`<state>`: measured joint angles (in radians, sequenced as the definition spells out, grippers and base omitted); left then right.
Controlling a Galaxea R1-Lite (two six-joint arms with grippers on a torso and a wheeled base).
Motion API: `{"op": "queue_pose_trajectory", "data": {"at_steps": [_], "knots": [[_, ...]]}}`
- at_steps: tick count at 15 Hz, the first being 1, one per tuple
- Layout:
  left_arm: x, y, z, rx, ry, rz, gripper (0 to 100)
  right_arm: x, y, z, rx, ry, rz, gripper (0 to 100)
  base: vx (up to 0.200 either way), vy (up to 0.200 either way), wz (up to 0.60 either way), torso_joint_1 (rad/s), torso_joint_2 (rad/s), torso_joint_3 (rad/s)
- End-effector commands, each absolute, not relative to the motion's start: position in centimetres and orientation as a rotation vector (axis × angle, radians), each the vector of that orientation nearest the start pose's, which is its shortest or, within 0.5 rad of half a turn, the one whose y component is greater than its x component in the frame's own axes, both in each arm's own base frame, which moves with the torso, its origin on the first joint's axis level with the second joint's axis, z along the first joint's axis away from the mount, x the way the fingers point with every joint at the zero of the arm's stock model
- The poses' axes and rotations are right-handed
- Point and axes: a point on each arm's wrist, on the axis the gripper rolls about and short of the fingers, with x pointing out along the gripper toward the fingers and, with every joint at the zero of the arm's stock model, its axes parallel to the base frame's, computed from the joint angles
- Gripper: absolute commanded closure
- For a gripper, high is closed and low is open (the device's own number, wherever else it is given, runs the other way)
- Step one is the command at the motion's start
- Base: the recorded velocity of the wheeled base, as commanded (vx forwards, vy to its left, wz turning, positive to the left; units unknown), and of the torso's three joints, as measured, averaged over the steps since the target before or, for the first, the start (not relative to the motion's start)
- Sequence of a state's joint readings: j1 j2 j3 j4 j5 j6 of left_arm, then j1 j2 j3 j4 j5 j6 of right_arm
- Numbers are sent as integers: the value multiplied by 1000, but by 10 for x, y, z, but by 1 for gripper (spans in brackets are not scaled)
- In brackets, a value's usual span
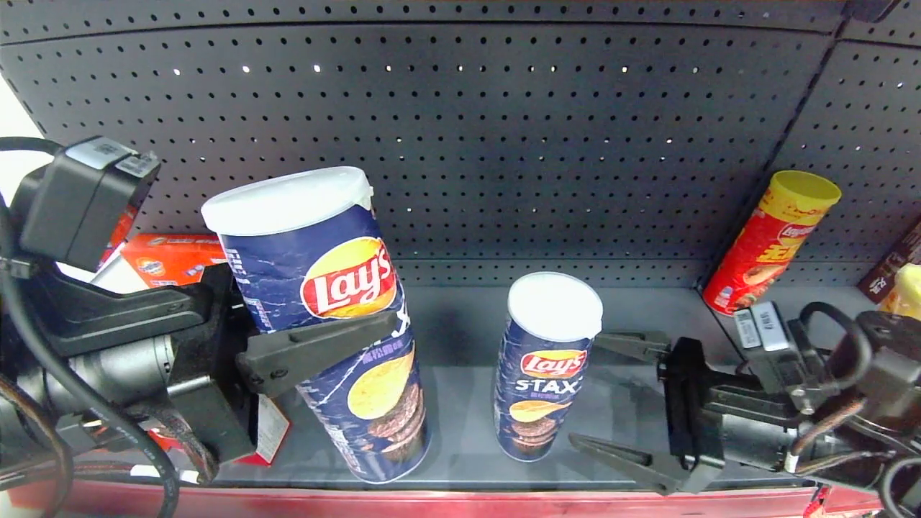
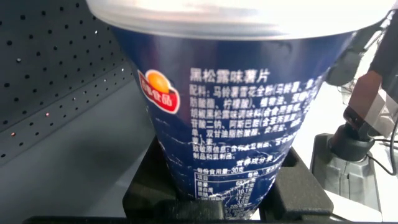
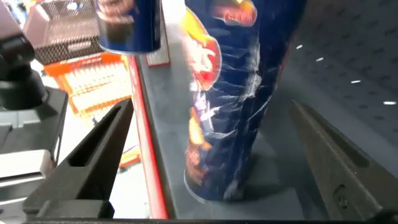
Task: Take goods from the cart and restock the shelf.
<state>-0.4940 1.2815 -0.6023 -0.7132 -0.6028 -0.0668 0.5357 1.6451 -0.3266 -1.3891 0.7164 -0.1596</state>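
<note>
A dark grey metal shelf [image 1: 460, 338] with a pegboard back carries the goods. The left end effector [image 1: 345, 327] is closed around the middle of a tall navy-blue cylindrical crisp can with a white plastic lid [image 1: 324, 288], one black finger lying across its printed front. This can is over the shelf's front edge, toward the left end. Its long axis is tilted, with the lid leaning up toward the robot's left and the base pointing down at the front edge; whether the base touches the shelf cannot be told. Near it, toward the middle of the shelf, a second navy-blue can [image 1: 543, 367] stands upright with its lid up, apart from the first. The right end effector [image 1: 586, 388] is spread wide with this standing can just beyond its fingertips, neither appearing to press it. The tilted can likely needs righting until its axis is vertical before release, and the left arm already has it. A red can with a yellow lid [image 1: 770, 241] stands upright near the back near the shelf's right end
</note>
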Motion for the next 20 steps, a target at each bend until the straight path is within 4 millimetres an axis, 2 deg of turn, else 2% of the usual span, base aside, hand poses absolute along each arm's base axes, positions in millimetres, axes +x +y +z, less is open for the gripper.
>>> {"op": "queue_pose_trajectory", "data": {"at_steps": [1,4,5,7,9,12,14,15,20], "knots": [[162,-102,241,-58,-8,-1099,100,163,103,175,-148,-260,1187,0,0,0,0,0,0,0],[159,-100,240,-58,-11,-1101,100,136,79,182,-147,-234,1058,0,0,0,0,0,0,0],[158,-99,241,-56,-19,-1101,100,121,69,184,-137,-203,945,0,0,0,0,0,0,0],[154,-97,245,-58,-36,-1100,100,99,56,177,-107,-139,818,0,0,0,0,0,0,0],[156,-92,245,-66,-36,-1077,100,64,36,160,-108,-57,647,0,0,0,0,0,0,0],[151,-88,250,-74,-52,-1097,100,23,14,140,-118,-17,549,0,0,0,0,0,0,0],[150,-90,250,-72,-55,-1114,100,-20,-7,101,-103,-14,416,0,0,0,0,0,0,0],[150,-90,249,-73,-50,-1115,100,-29,-10,85,-83,39,371,0,0,0,0,0,0,0],[149,-90,246,-71,-40,-1118,100,-24,-11,84,-23,-1,259,0,0,0,0,0,0,0]]}}
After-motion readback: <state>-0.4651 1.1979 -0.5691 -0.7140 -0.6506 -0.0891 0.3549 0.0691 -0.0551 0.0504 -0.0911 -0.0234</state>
